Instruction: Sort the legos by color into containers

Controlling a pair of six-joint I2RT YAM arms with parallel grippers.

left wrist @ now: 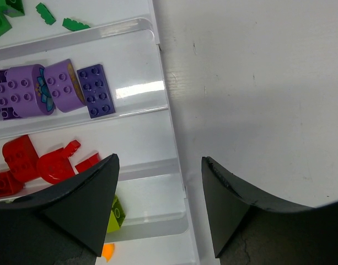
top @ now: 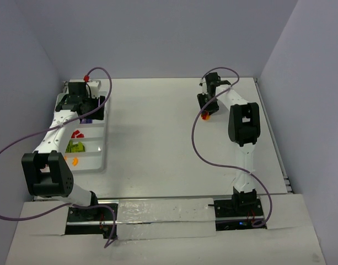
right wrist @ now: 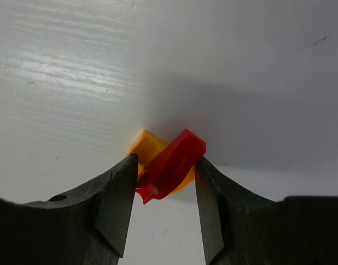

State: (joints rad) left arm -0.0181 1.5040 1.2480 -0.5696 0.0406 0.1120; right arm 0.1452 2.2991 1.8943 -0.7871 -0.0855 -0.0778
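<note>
Presently the right gripper (right wrist: 165,160) stands low over the table (top: 157,138) at its far right, fingers opening around a red brick (right wrist: 171,163); both inner faces appear close to it. The brick's long axis lies slantwise across the gap, low end by the left finger, high end by the right. An orange brick (right wrist: 146,146) sits directly behind, touching the red one, outside the gap as far as can be told. The tray (left wrist: 146,138) lies well apart on the left, its red compartment (left wrist: 25,160) already stocked. The left gripper (left wrist: 159,160) hovers over the tray's right rim, fingers spread, holding nothing. Judgement: the slanted hold may slip
</note>
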